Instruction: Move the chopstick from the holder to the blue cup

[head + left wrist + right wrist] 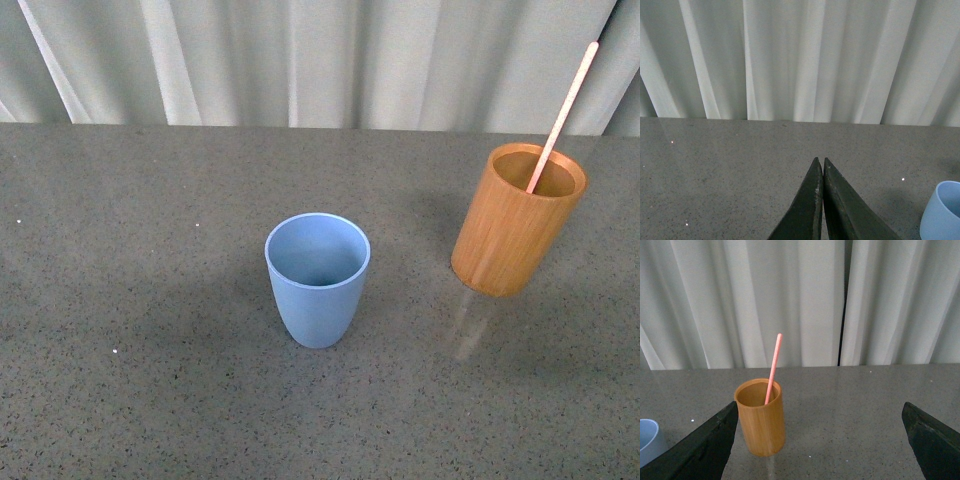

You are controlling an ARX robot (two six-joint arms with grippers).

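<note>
On the gray table [120, 380] my work is all ahead: chopstick [563, 115] in holder [510, 240], cup [317, 285] empty, left claw [821, 161] pinched shut, right claw [820, 407] wide open.

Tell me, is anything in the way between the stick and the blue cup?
No. Only bare table lies between the holder, where the chopstick stands, and the empty blue cup. The open right gripper faces the holder with nothing between.

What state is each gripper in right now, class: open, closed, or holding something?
Left gripper: closed, holding nothing.
Right gripper: open wide, holding nothing.
</note>
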